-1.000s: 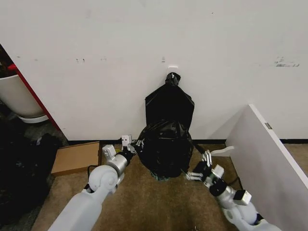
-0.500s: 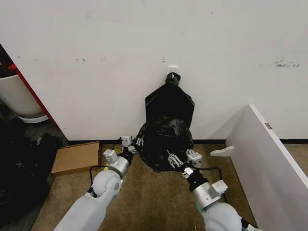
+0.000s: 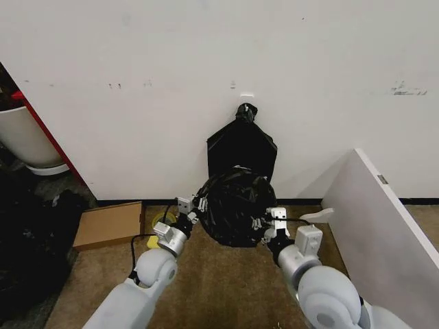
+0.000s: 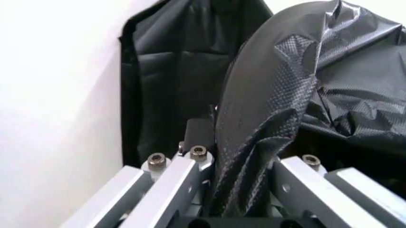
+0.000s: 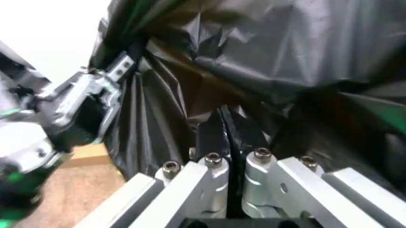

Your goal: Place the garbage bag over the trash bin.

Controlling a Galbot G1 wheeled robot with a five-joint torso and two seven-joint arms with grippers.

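The glossy black garbage bag [image 3: 236,209] is held in a rounded shape well above the floor against the wall. The trash bin is hidden. My left gripper [image 3: 197,204] is at the bag's left edge, and in the left wrist view a thick fold of the bag [image 4: 266,142] runs between its fingers [image 4: 190,164], which are shut on it. At the bag's right side my right gripper [image 3: 264,223] is shut on a thin pleat of the bag [image 5: 254,57]. Its fingers [image 5: 212,164] are nearly touching. The left gripper [image 5: 82,109] also shows farther off in the right wrist view.
A flat black plastic bunch [image 3: 241,147] hangs on the wall right behind the bag. A cardboard sheet [image 3: 110,225] and a yellow roll [image 3: 159,221] lie on the carpet to the left. A white panel [image 3: 384,219] stands on the right, and a red-edged white tub [image 3: 27,140] far left.
My right gripper has moved from the bag's lower right, across its front, to its right side. The left gripper edged slightly right along the bag. The bag sits rounder.
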